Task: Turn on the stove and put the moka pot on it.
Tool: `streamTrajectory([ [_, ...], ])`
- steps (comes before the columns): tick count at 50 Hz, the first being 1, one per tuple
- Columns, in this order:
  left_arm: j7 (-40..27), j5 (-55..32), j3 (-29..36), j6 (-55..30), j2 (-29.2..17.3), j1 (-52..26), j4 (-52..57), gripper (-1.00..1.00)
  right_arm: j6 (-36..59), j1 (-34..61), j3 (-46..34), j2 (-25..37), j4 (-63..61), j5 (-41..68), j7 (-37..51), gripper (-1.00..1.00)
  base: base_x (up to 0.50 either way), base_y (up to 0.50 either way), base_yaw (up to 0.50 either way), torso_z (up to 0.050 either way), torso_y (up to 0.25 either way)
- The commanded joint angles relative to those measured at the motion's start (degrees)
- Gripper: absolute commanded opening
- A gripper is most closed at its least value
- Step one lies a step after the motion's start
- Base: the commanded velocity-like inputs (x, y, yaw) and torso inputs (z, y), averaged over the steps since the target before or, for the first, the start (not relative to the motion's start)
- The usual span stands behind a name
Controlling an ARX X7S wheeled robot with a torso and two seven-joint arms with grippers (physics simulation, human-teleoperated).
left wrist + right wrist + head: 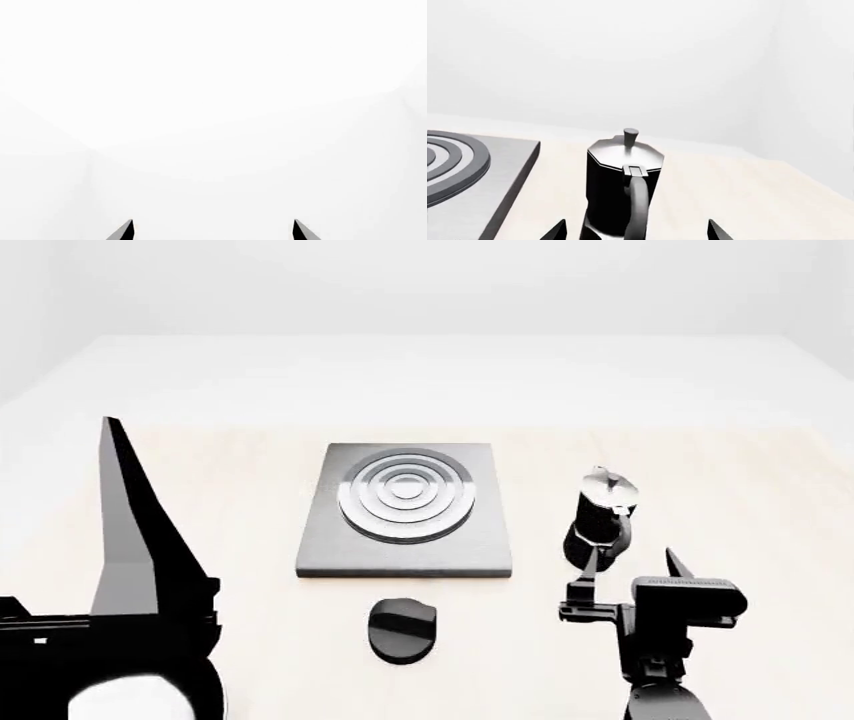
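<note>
Fingertips of the left end effector (pixel 213 231) stand well apart in the left wrist view, two dark points with nothing between them, against a blank white background.

From the head view, the stove (pixel 404 512) lies flat on the pale surface (pixel 240 490), its ring burner in the middle of the grey plate. The round black knob (pixel 402 629) sits just in front of the plate, apart from it. The moka pot (pixel 602 515) stands upright on the surface to the right of the stove, near it but not touching (silvery lid closed, handle toward the robot). The right end effector (pixel 625 575) hovers just in front of the pot, fingers spread. The left one rises at the left, one long dark finger (pixel 134 510) pointing up, well away from everything.

In the right wrist view, the pot fills the centre, handle facing the camera, between the two parted fingertips without either touching it; the edge of the stove shows beside it.
</note>
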Motion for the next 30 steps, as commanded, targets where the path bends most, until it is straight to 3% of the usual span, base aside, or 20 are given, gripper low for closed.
streamTrajectory([
  [1, -1.6, -0.5, 1.3, 0.5, -1.4, -0.8, -0.1, 1.00, -2.2, 2.5, -0.5, -0.7, 5.1, -0.8, -0.4, 1.00, 0.00, 0.00, 0.00, 0.000, 0.000],
  [16, -1.7, -0.3, 2.5, 0.8, -1.1, -1.5, -0.8, 1.00, -3.7, 7.9, -0.9, -1.5, 12.5, -1.0, -1.8, 1.00, 0.00, 0.00, 0.00, 0.000, 0.000],
  [20, -1.9, -0.5, 2.5, 1.0, -1.2, -1.3, -0.9, 1.00, -10.4, 9.8, -1.2, -2.9, 21.8, -1.8, -2.4, 1.00, 0.00, 0.00, 0.00, 0.000, 0.000],
  [23, -1.9, -0.4, 2.7, 1.0, -1.2, -1.4, -0.9, 1.00, -5.3, 8.5, -1.0, -1.8, 15.5, -1.2, -1.8, 1.00, 0.00, 0.00, 0.00, 0.000, 0.000],
  [30, -1.9, -0.7, 2.8, 0.8, -1.2, -1.7, -1.0, 1.00, -9.5, 9.8, -1.2, -2.9, 21.7, -1.5, -2.3, 1.00, 0.00, 0.00, 0.00, 0.000, 0.000],
])
